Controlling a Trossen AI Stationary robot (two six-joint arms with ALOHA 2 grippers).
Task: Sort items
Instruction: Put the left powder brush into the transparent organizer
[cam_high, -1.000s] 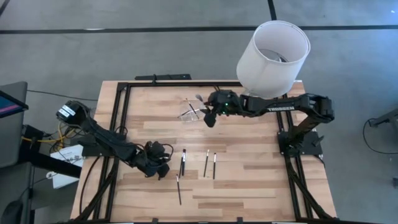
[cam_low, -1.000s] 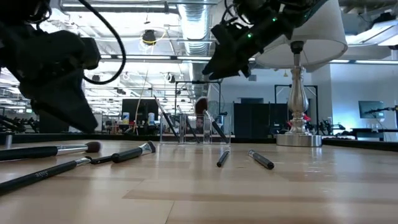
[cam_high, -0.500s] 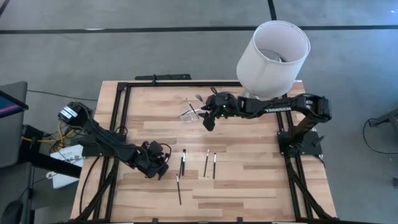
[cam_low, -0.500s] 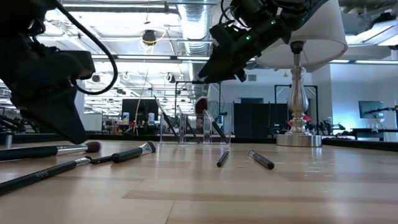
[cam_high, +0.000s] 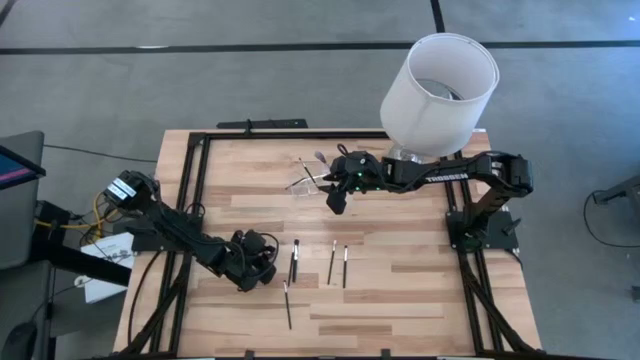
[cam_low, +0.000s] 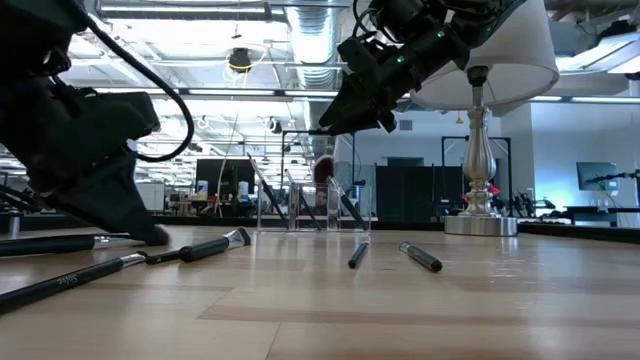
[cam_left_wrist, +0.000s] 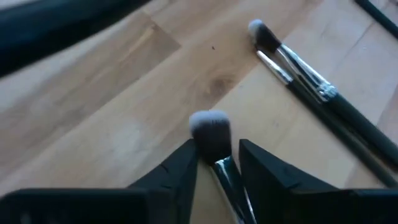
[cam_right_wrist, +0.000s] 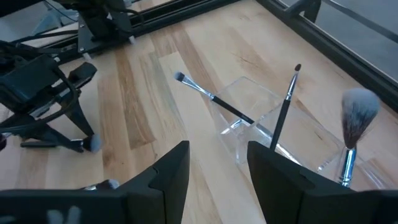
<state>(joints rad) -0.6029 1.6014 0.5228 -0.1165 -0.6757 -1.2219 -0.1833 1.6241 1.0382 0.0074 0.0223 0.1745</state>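
Left end effector (cam_high: 256, 272) sits low on the desk (cam_high: 400, 300), fingers (cam_left_wrist: 180, 174) parted around a white-tipped brush (cam_left_wrist: 214, 140) whose handle is cut off at the wrist frame edge, bristles pointing away from the wrist. Right end effector (cam_high: 338, 195) hovers open and empty just beside the clear container (cam_right_wrist: 261, 124), where three brushes (cam_right_wrist: 283, 109) lean tips up. The other loose brushes (cam_high: 338, 263) lie mid-desk, long axes running roughly front-to-back.

Lamp (cam_high: 438, 80) nr clear container (cam_right_wrist: 261, 124)
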